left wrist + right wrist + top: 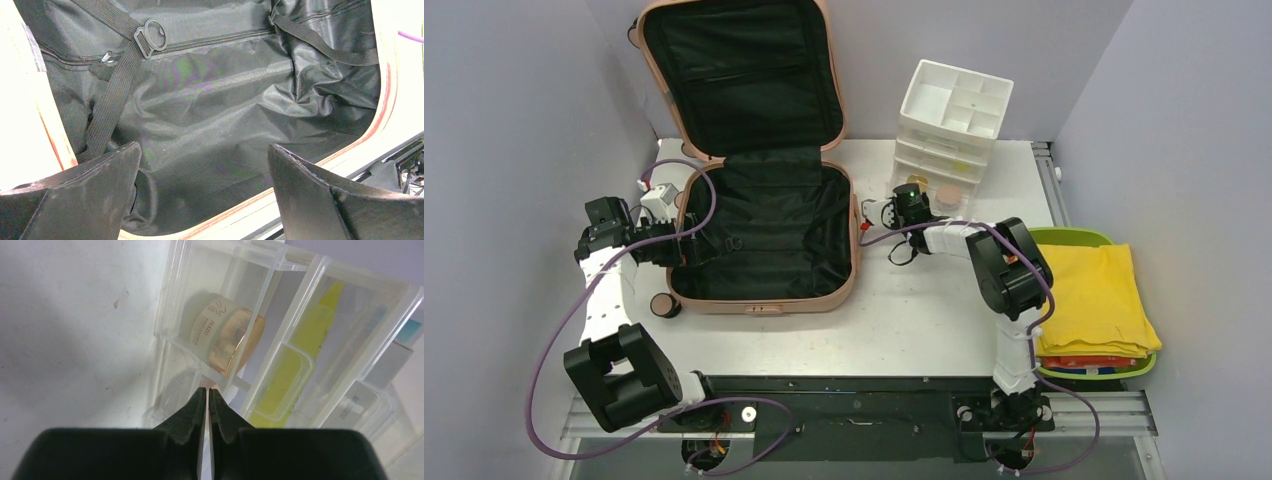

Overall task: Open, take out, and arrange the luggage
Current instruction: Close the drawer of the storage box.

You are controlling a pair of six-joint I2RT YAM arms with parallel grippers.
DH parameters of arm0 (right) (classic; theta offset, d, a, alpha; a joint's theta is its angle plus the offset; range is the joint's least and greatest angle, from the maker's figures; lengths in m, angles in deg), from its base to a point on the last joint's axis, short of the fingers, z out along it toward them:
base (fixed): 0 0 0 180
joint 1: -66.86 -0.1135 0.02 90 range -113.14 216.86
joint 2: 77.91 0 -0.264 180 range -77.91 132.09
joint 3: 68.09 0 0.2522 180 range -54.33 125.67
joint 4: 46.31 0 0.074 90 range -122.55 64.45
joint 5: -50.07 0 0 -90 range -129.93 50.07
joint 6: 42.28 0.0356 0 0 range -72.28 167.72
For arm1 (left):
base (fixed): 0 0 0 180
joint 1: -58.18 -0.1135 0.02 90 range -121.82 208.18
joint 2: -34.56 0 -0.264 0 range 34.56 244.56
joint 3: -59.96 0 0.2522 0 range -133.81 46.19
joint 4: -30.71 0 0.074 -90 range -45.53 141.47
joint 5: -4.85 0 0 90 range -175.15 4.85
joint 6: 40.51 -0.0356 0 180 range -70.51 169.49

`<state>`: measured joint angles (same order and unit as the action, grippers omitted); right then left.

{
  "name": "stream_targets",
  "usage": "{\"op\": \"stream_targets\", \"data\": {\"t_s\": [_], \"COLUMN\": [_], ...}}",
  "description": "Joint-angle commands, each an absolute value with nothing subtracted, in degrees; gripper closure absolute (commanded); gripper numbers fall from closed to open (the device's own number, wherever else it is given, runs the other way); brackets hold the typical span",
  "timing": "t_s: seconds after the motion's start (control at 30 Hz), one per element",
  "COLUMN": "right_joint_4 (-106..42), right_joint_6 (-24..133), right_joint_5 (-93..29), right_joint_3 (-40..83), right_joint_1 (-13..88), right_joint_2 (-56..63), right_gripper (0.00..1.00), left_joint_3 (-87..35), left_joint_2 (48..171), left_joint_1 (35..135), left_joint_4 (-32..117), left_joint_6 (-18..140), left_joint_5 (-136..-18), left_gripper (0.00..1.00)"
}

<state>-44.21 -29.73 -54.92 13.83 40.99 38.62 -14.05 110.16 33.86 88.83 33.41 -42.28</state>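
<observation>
- The table [904, 320] is white, and my two arms are bolted at its near edge.
- The luggage [764, 230] is the pink hard-shell case at the back left of the table. It lies flat and wide open, with the lid standing up against the back wall and black lining in both halves.
- The lime-green tray [1074, 237] sits off the right edge of the table, with a folded yellow cloth [1094, 290] on top of the stack inside it.
- The drawer organizer [952, 120] is at the back right, just beside the luggage. It has a white compartmented top and see-through drawers underneath.
- My left gripper [204, 147] is spread about as wide as it goes and holds nothing. It hangs over the left rim of the luggage, looking down into the lined bottom half, and both fingers are clear of the fabric.
- My right gripper [207, 392] is pinched together on itself with no grip on anything. Its tips are right up at the front of the clear drawers [280, 340], low down. I honestly can't tell if they touch the plastic.
- A little jar [225, 335] with a gold lid stands upright in one of those drawers, just past my right fingertips.
- A black strap [112, 95] with a ring buckle [154, 34] lies across the lining.
</observation>
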Motion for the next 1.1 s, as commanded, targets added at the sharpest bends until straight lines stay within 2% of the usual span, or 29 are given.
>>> {"op": "stream_targets", "data": {"t_s": [0.0, 0.63, 0.83, 1.0, 1.07], "right_joint_4": [-47.6, -41.1, -41.9, -41.5, -30.7], "right_joint_6": [-31.7, -27.9, -29.3, -28.0, -23.3], "right_joint_5": [-55.6, -58.1, -58.9, -59.0, -55.3], "right_joint_3": [15.8, 35.6, 38.3, 37.7, 37.3], "right_joint_1": [41.6, 46.2, 46.6, 46.6, 46.0], "right_joint_2": [40.2, 51.0, 54.2, 52.2, 47.9], "right_gripper": [0.96, 0.93, 0.93, 0.93, 0.92], "left_joint_3": [-16.2, -15.8, -15.5, -15.7, -15.8], "left_joint_2": [109.5, 110.0, 109.9, 109.9, 109.9], "left_joint_1": [34.1, 34.2, 34.2, 34.2, 34.1], "left_joint_4": [87.6, 87.0, 86.8, 86.9, 87.2], "left_joint_6": [33.5, 33.8, 33.9, 33.9, 33.7], "left_joint_5": [-41.4, -40.8, -41.0, -41.0, -41.1], "left_gripper": [0.04, 0.04, 0.04, 0.04, 0.04]}}
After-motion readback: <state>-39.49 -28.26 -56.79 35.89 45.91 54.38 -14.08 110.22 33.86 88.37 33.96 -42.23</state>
